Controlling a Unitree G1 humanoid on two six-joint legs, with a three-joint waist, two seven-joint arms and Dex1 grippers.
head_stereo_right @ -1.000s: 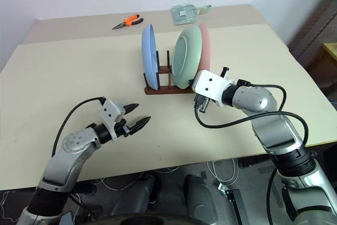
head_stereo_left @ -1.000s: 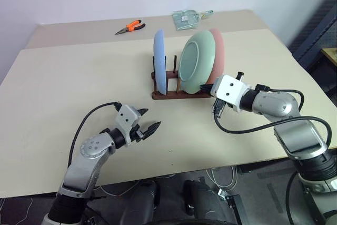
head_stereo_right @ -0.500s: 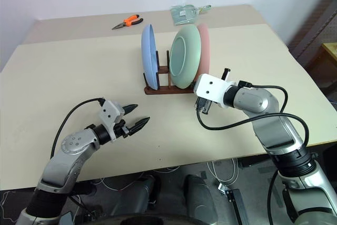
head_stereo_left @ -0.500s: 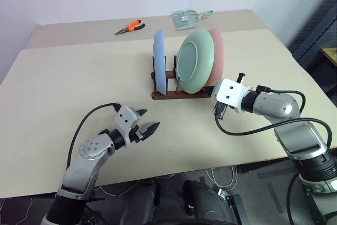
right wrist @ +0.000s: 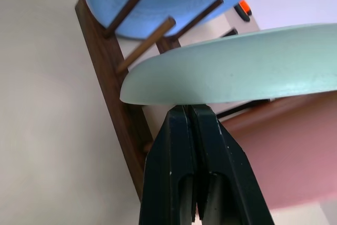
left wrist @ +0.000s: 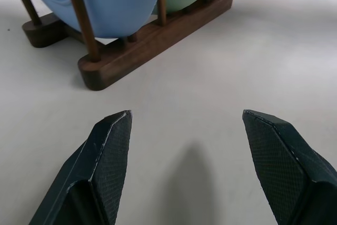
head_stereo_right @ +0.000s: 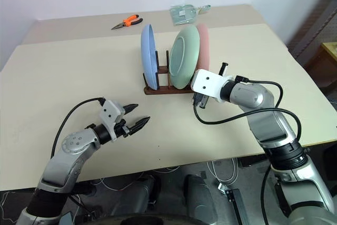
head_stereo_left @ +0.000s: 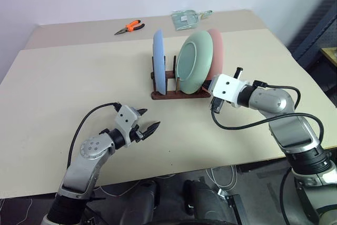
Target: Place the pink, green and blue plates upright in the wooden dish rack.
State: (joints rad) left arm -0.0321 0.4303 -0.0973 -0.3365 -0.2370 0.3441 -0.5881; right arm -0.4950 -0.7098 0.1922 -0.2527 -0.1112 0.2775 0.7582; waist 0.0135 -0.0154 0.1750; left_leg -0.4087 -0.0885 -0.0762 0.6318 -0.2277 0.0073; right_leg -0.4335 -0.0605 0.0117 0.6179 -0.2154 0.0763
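The beige table [head_stereo_left: 79, 72] carries everything, and near its middle stands the wooden dish rack [head_stereo_left: 174, 94], a dark brown base with thin upright pegs. All 3 plates stand on edge in it: the blue plate [head_stereo_left: 159, 61] sits at the rack's left end between pegs, close to vertical; the green plate [head_stereo_left: 194, 61] sits further right, tilted so that its underside turns toward the blue one; the pink plate [head_stereo_left: 216, 56] stands just behind the green plate at the rack's right end, and the 2 look close enough to touch, though the contact itself cannot be made out. The right gripper [right wrist: 190, 113] is at the rack's right end with its 2 black fingers pressed together and nothing between them — in the right wrist view their tips sit directly under the green plate's rim, with the pink plate just beside them. The left gripper [head_stereo_left: 149, 123] hovers low over bare table, well in front of the rack, its fingers [left wrist: 113, 146] spread wide apart and empty, pointing toward the rack's near corner. At the far edge of the table lie orange-handled pliers [head_stereo_left: 130, 26] and, to their right, a clear plastic bag [head_stereo_left: 187, 18].
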